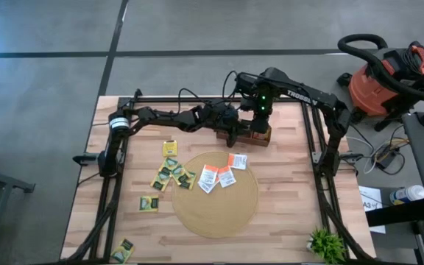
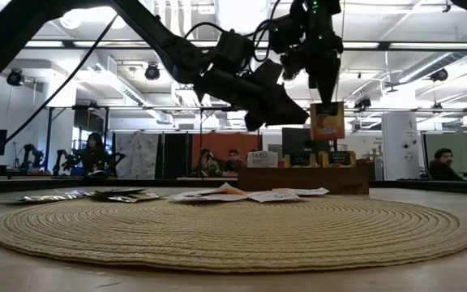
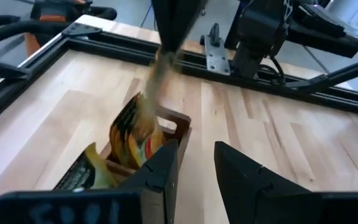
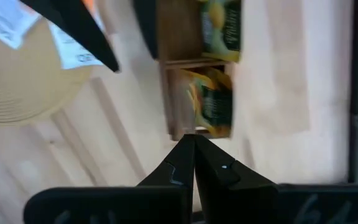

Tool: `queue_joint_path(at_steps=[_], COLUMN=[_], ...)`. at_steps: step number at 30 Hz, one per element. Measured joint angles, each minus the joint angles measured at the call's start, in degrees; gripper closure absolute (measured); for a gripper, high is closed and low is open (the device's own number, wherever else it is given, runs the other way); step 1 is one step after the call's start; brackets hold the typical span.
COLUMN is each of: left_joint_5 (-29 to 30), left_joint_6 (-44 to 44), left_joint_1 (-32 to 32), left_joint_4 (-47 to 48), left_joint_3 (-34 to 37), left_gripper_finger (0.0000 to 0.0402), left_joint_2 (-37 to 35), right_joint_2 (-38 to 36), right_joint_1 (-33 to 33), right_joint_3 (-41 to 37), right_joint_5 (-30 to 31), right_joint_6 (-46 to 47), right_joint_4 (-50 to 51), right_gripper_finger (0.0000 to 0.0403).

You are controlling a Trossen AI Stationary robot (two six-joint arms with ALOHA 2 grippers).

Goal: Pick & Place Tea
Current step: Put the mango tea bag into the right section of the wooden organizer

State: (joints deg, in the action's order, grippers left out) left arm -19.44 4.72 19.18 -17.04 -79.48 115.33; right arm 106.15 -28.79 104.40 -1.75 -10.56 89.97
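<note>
My right gripper (image 2: 327, 99) hangs over the long wooden box (image 2: 302, 180) at the table's far side, shut on an orange tea sachet (image 2: 327, 122). The box (image 4: 173, 93) holds upright yellow-and-green sachets (image 4: 216, 102). My left gripper (image 3: 197, 163) is open and close beside the box (image 3: 174, 124), on its left end, touching nothing. White and orange sachets (image 1: 219, 177) lie flat on the round tan mat (image 1: 216, 210). Several yellow sachets (image 1: 170, 173) lie flat on the wood left of the mat, and one (image 1: 124, 250) lies near the near-left corner. My right gripper pinches the orange sachet by its top edge (image 2: 327, 105) between both fingers, coming from above and pointing down. The sachet hangs upright below the fingertips, lifted clear, its lower edge just above the box.
Black frame rails (image 1: 311, 140) run along the table's left, right and far sides. A red shop vacuum (image 1: 389, 77) stands off the far-right corner, and a small green plant (image 1: 326, 244) sits at the near-right corner. People (image 2: 440, 162) are in the room beyond.
</note>
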Motion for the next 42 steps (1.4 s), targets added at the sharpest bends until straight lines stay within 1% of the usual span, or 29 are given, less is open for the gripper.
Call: queue_joint_path(at_steps=[5,9,11,15,19,23,25,28,33,35,39,42], left_joint_5=[0.1,0.4,0.5,2.7,4.8,5.3,7.1,10.5,14.1,14.6,16.3,16.6], left_joint_6=[1.2,1.0,-0.1,-1.2,0.3,2.6,3.5,4.2,4.3,4.3,4.3,4.3], left_joint_1=[1.3,2.6,3.2,4.5,6.4,7.2,7.2,7.3,7.3,7.3,7.3,7.3], left_joint_4=[2.5,7.0,7.5,7.3,6.0,-0.8,-3.7,-5.9,-6.2,-6.0,-6.1,-5.9], left_joint_3=[0.0,0.2,1.4,7.2,16.3,26.2,30.3,34.9,39.4,40.5,41.9,42.4], left_gripper_finger=[0.0303,0.0303,0.0303,0.0303,0.0303,0.0303,0.0303,0.0303,0.0303,0.0303,0.0303,0.0303], left_joint_2=[-1.4,-4.1,-5.8,-10.2,-16.8,-24.6,-28.3,-33.2,-39.8,-41.8,-44.3,-45.1], right_joint_2=[0.0,0.0,-0.1,-1.7,-2.9,-2.5,-2.2,-2.0,-2.0,-2.0,-2.0,-2.0], right_joint_1=[-0.7,-0.9,-1.0,-1.1,-1.7,-2.1,-2.0,-1.9,-2.1,-2.0,-2.0,-2.0], right_joint_3=[-0.1,-0.2,-0.4,-0.4,-2.3,-5.6,-7.0,-9.1,-13.0,-14.5,-16.7,-16.8], right_joint_5=[0.5,0.4,0.4,0.4,0.2,-1.5,-2.7,-2.8,-2.4,-2.3,-2.3,-2.2], right_joint_6=[-1.1,-1.4,-1.7,-2.2,-2.9,-3.9,-4.4,-4.5,-4.7,-4.7,-4.5,-4.5], right_joint_4=[0.0,0.0,0.0,0.0,0.1,-0.4,-1.5,-3.9,-5.3,-6.1,-11.4,-13.0], right_gripper_finger=[0.0394,0.0394,0.0394,0.0394,0.0394,0.0394,0.0394,0.0394,0.0394,0.0394,0.0394,0.0394])
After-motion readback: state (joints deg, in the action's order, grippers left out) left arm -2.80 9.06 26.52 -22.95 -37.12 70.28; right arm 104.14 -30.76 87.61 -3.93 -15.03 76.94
